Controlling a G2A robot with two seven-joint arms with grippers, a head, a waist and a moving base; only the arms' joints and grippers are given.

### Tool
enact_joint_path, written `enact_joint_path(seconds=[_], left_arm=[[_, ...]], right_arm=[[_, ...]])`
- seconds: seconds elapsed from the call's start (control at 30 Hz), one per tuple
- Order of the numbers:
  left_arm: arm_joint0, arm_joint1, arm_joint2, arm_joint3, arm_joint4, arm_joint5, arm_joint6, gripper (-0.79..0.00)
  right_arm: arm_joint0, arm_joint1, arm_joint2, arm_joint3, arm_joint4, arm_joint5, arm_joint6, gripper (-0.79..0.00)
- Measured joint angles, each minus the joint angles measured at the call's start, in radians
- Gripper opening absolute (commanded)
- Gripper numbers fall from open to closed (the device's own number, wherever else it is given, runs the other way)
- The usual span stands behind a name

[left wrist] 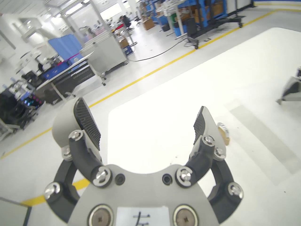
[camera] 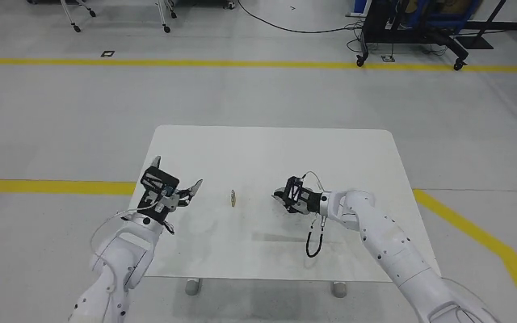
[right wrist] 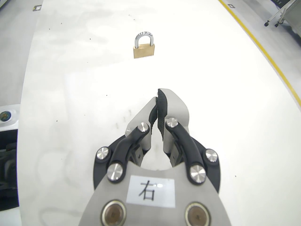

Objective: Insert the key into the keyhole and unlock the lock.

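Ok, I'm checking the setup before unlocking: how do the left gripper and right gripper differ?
The left gripper has its fingers spread wide, nothing between them; the right gripper has its fingers pressed together. The right gripper points straight at the padlock; the left gripper's aim passes beside it. Both flank the padlock over the table.

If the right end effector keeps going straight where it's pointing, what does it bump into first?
Most likely the padlock: it stands almost straight ahead of the right end effector, farther along the table. Height is hard to judge, so it might slip past.
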State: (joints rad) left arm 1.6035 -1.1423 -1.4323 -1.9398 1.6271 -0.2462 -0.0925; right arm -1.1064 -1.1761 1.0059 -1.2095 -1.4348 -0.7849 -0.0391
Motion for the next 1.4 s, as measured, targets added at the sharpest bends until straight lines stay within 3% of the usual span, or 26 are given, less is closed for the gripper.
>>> enact_joint_path(seconds=[0.2, 0.63, 0.9, 1.1, 1.4], left_arm=[[-0.090, -0.015, 0.171, 0.010, 0.096, -0.030, -0.052, 0.000], [-0.204, -0.044, 0.414, 0.078, 0.349, -0.044, -0.169, 0.000], [-0.313, -0.085, 0.540, 0.239, 0.396, 0.027, -0.230, 0.000], [-0.379, -0.116, 0.606, 0.327, 0.390, 0.057, -0.262, 0.000], [-0.448, -0.156, 0.645, 0.445, 0.328, 0.091, -0.306, 0.000]], right_arm=[[-0.049, 0.021, 0.043, -0.011, -0.045, -0.004, -0.135, -0.785], [-0.066, 0.041, 0.083, -0.017, -0.061, -0.033, -0.203, -0.785], [-0.053, 0.042, 0.077, -0.007, -0.068, -0.029, -0.192, -0.785], [-0.048, 0.046, 0.080, 0.034, -0.062, -0.056, -0.255, -0.785], [-0.022, 0.049, 0.087, 0.134, -0.036, -0.095, -0.379, -0.785]])
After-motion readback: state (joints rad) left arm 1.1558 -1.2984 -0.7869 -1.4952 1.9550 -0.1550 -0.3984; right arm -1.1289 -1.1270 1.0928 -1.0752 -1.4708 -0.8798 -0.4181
